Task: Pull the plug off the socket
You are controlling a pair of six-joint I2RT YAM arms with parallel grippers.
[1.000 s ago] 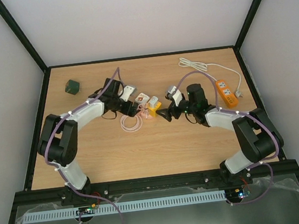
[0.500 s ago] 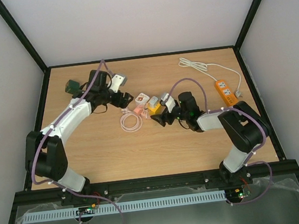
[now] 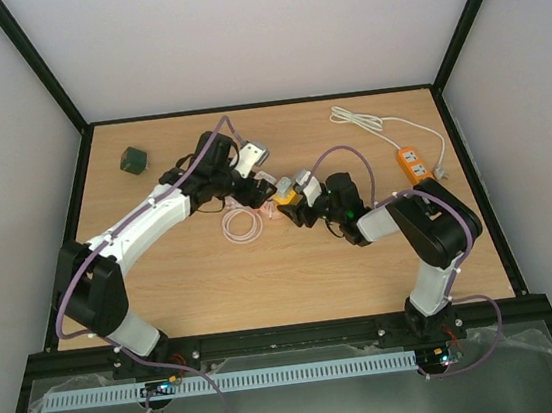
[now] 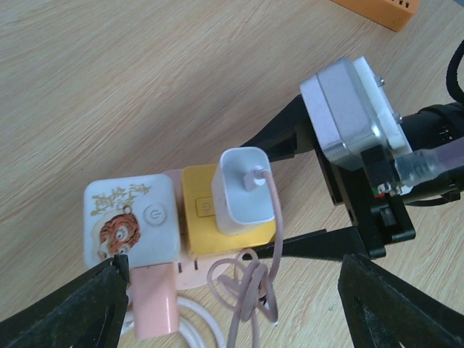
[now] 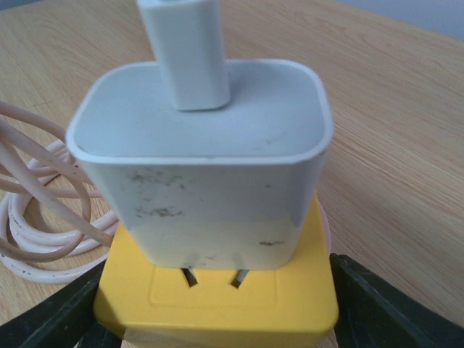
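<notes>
A white plug (image 5: 203, 159) stands in the yellow socket (image 5: 217, 301), with two empty slots showing in the socket face. In the left wrist view the plug (image 4: 243, 192) trails a pink cable, and the yellow socket (image 4: 203, 225) sits beside a white tiger-print socket (image 4: 130, 221) on a pink base. My right gripper (image 5: 217, 319) straddles the yellow socket, open, with a black finger (image 5: 65, 312) close against each side. My left gripper (image 4: 239, 308) hovers open over the cluster and holds nothing. From above, both grippers, left (image 3: 252, 187) and right (image 3: 292, 207), meet at the yellow socket (image 3: 284, 199).
An orange power strip (image 3: 412, 165) with a white cord (image 3: 366, 120) lies at the back right. A dark green object (image 3: 132, 161) sits at the back left. A coiled pale cable (image 3: 241, 226) lies just in front of the socket cluster.
</notes>
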